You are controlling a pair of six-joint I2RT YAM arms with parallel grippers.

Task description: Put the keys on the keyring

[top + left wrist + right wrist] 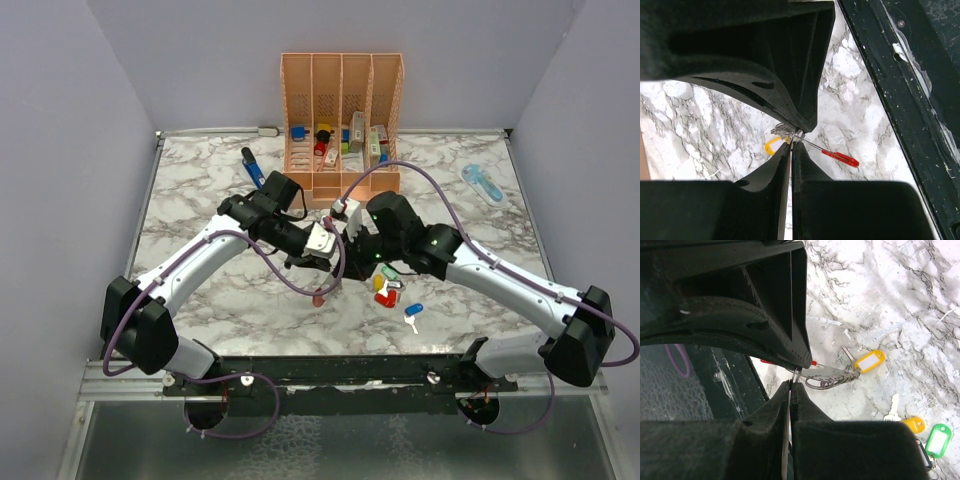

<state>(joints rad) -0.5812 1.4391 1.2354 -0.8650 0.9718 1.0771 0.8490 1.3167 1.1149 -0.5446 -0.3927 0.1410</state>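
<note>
Keyring [824, 382] is held well above the surface [200, 200], pinched between both hands. R hand [796, 376]: tips closed on the ring wire, and the ring extends away from the tips toward the yellow-tag key [869, 361]. L hand [796, 138]: tips all but closed on thin metal at the ring, with the red key tag sticking out beyond. Loose keys [385, 290] lie on the R arm's side, nearer the R hand. Fingers mask the contact pts. Can't tell whether the yellow-tag key is threaded.

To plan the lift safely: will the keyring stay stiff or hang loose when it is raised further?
Probably loose: the keyring is thin wire loops. Its red key tag and the yellow tag would likely dangle and swing. It looks light.
</note>
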